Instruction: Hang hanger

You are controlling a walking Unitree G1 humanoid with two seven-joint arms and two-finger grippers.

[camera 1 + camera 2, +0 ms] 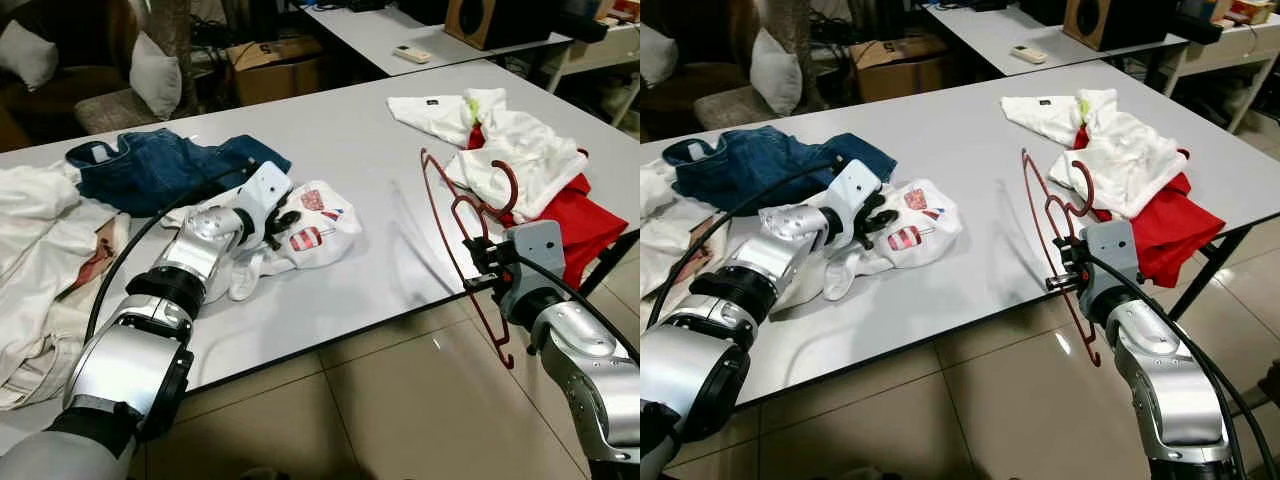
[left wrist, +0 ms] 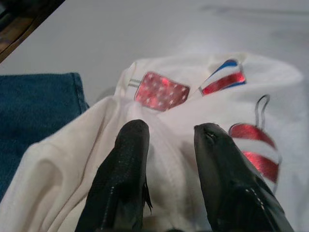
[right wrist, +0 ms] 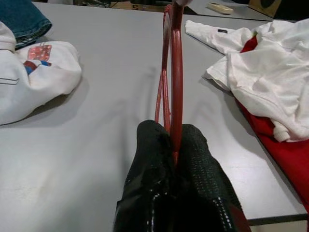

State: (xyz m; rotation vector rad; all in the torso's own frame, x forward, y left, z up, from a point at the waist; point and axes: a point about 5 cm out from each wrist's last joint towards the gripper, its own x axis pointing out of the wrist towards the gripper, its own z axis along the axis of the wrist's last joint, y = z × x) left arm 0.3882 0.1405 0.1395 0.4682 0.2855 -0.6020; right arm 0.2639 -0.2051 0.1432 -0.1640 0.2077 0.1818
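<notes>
A red wire hanger (image 1: 445, 215) stands upright over the table's front edge, its hook near the white clothes. My right gripper (image 1: 478, 268) is shut on its lower wire; the right wrist view has the hanger (image 3: 176, 72) rising from between the closed fingers (image 3: 193, 159). My left gripper (image 1: 285, 222) rests on a crumpled white shirt with red and blue patches (image 1: 325, 235) at mid-table. In the left wrist view its two fingers (image 2: 128, 159) are apart, with a fold of the shirt (image 2: 203, 72) lying between them.
Blue jeans (image 1: 170, 165) lie behind the left gripper. Pale garments (image 1: 30, 260) cover the table's left end. A white top (image 1: 520, 150) over red cloth (image 1: 585, 225) sits at the right edge. The grey table (image 1: 330, 130) has bare room mid-front. Behind are a cardboard box (image 1: 275, 65) and a remote (image 1: 411, 53).
</notes>
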